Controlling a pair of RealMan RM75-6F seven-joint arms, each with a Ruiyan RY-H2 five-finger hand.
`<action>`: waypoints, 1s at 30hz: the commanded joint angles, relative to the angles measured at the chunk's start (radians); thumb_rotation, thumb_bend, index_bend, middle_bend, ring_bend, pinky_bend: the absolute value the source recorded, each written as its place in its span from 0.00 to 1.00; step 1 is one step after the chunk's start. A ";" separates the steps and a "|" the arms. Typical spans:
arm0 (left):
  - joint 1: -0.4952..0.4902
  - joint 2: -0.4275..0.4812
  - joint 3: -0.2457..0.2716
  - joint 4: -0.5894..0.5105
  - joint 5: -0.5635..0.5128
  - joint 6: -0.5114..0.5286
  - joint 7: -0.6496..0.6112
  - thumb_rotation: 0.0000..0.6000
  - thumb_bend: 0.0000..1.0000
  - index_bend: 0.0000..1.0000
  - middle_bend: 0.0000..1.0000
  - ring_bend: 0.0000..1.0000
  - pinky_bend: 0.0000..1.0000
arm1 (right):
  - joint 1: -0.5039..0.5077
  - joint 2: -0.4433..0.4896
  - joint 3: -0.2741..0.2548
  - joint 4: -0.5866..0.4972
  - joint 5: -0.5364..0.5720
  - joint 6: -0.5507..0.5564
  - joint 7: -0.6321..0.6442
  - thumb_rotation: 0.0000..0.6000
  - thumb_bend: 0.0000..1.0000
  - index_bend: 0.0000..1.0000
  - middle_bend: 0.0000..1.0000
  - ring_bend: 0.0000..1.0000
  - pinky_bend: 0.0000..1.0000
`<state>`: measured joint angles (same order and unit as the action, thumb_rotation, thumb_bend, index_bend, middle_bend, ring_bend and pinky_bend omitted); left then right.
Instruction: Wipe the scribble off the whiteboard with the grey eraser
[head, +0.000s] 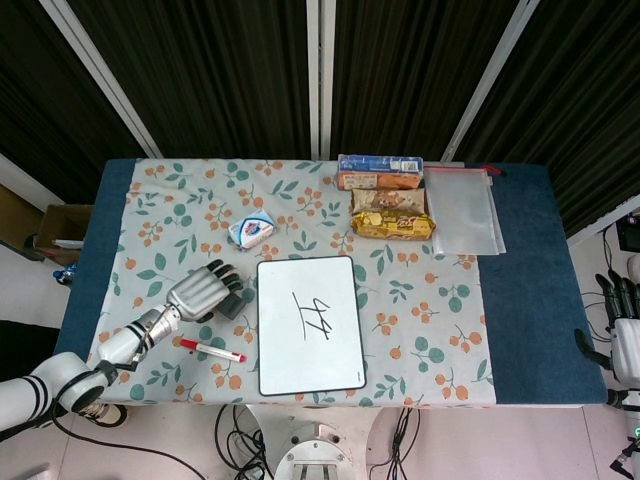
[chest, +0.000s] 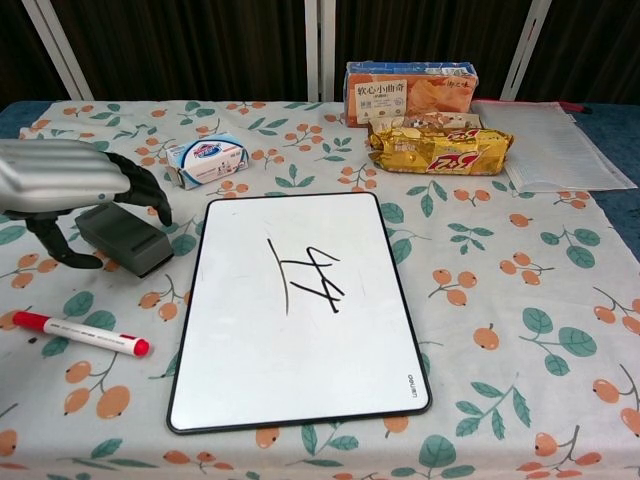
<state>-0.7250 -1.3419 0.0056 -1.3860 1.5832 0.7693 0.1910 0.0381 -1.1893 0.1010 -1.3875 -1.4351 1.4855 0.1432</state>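
Note:
The grey eraser (chest: 128, 239) lies flat on the floral cloth, just left of the whiteboard (chest: 290, 370). My left hand (chest: 68, 177) hovers over it, fingers curled down past its far edge and the thumb by its near left end; no firm grip shows. In the head view the left hand (head: 203, 291) covers most of the eraser (head: 233, 304). A black scribble (chest: 305, 275) marks the middle of the whiteboard (head: 305, 362), also clear from above as the scribble (head: 318, 318). My right hand (head: 625, 325) hangs beyond the table's right edge, fingers apart and holding nothing.
A red-capped marker (chest: 82, 334) lies near the front left edge. A small blue-white pack (chest: 206, 159) sits behind the eraser. Snack packs (chest: 440, 148) and a box (chest: 410, 92) stand at the back, with a clear plastic pouch (chest: 548, 145) to their right.

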 joint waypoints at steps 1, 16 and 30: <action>-0.002 0.003 0.005 -0.003 -0.008 0.000 0.003 1.00 0.25 0.24 0.21 0.13 0.17 | 0.000 -0.001 0.001 0.001 0.001 0.000 0.001 1.00 0.23 0.00 0.00 0.00 0.00; -0.008 -0.011 0.023 0.014 -0.005 0.039 -0.031 1.00 0.28 0.28 0.27 0.20 0.26 | 0.002 -0.005 0.003 -0.001 0.005 -0.004 -0.014 1.00 0.23 0.00 0.00 0.00 0.00; -0.006 -0.019 0.048 0.050 0.019 0.077 -0.102 1.00 0.29 0.35 0.34 0.25 0.29 | 0.013 -0.002 0.001 -0.026 0.003 -0.018 -0.051 1.00 0.23 0.00 0.00 0.00 0.00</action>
<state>-0.7314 -1.3586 0.0518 -1.3393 1.5996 0.8444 0.0928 0.0508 -1.1912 0.1018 -1.4139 -1.4324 1.4681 0.0926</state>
